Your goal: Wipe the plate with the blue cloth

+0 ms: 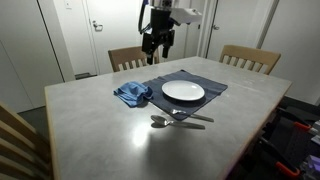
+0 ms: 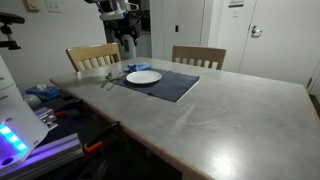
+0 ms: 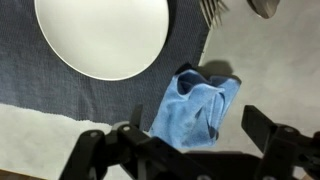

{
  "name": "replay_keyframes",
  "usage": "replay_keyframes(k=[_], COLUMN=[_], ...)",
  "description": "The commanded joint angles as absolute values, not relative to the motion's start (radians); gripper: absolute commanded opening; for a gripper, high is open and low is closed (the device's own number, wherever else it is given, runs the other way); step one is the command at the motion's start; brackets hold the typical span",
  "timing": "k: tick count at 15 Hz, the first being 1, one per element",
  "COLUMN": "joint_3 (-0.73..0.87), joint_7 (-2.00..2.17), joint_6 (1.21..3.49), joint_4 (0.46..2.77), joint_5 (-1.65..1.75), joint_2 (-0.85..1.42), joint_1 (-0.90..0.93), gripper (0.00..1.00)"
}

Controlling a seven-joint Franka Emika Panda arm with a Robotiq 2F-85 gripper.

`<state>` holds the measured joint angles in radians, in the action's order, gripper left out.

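A white round plate (image 1: 183,91) sits on a dark blue placemat (image 1: 212,84) on the table; it also shows in an exterior view (image 2: 144,76) and in the wrist view (image 3: 102,34). A crumpled blue cloth (image 1: 132,94) lies at the mat's edge beside the plate, partly on the mat in the wrist view (image 3: 198,108). It is plain to see in both exterior views. My gripper (image 1: 155,47) hangs open and empty well above the cloth; it also shows in an exterior view (image 2: 127,42). In the wrist view its fingers (image 3: 185,140) spread wide with the cloth between them, far below.
A spoon (image 1: 160,122) and a fork (image 1: 196,118) lie on the table in front of the mat. Two wooden chairs (image 1: 129,58) (image 1: 250,58) stand at the far side. Another chair back (image 1: 15,135) is at the near corner.
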<state>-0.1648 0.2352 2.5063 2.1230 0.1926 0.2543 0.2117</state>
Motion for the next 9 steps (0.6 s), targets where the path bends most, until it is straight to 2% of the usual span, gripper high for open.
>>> replay_keyframes(k=[1, 9], joint_3=[-0.125, 0.003], joint_7=[0.327, 0.665], joint_6=[2.510, 2.509], joint_4=[1.950, 1.786], joint_5=[0.257, 0.217], joint_2=[0.415, 0.619], joint_1=[0.281, 0.403], gripper=[1.00, 1.00])
